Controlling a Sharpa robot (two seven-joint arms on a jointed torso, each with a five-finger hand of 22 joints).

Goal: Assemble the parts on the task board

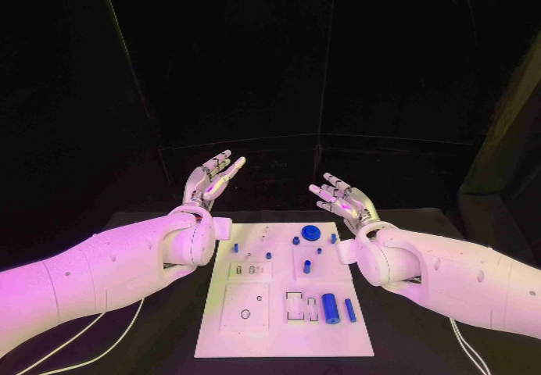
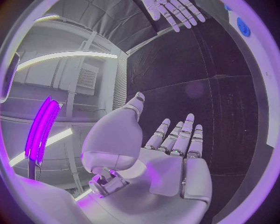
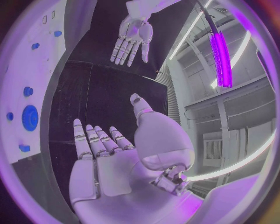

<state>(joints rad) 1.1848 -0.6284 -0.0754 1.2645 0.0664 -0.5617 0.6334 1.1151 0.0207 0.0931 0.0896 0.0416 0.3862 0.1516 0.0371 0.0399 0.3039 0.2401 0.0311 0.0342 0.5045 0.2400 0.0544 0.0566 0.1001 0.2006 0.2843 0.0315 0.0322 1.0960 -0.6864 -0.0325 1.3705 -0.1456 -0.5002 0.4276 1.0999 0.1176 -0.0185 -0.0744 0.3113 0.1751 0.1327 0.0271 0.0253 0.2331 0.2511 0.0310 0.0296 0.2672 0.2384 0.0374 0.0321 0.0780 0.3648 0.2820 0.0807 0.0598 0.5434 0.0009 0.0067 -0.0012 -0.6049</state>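
Observation:
The white task board [image 1: 226, 328] lies in the middle of the black table. On it rest several blue parts: a round disc [image 1: 310, 231] near its far edge, a thick cylinder [image 1: 331, 307] and a thin rod [image 1: 349, 310] at its near right, and small pegs [image 1: 306, 266] in between. My left hand [image 1: 212, 181] is raised past the board's far left corner, fingers straight and apart, holding nothing. My right hand [image 1: 345, 201] hovers beyond the far right corner, also spread and empty. Each wrist view shows its own open palm [image 2: 169, 163] [image 3: 108, 163] and the other hand [image 2: 174, 11] [image 3: 131, 39] opposite.
The board has square recesses [image 1: 246, 301] on its left half and small slots [image 1: 301, 306] near the cylinder. Bare black table [image 1: 417, 336] lies on both sides of the board. White cables [image 1: 112, 336] trail under my left arm.

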